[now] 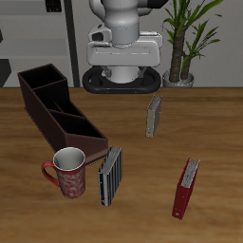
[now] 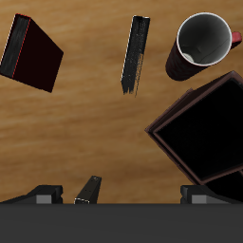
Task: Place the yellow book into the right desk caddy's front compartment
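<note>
While small tan-yellow book stands upright apart from long maroon 3-compartment caddy, two-finger gripper hangs w/ nothing held, fingers spread wide.

Arm raised, gripper pointing straight down, jaws spread wide, holding nothing

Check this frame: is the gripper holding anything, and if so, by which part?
Nothing is held. The gripper is open, its fingers apart with nothing gripped between them. The yellow book stands untouched on the table, apart from the right desk caddy.
</note>
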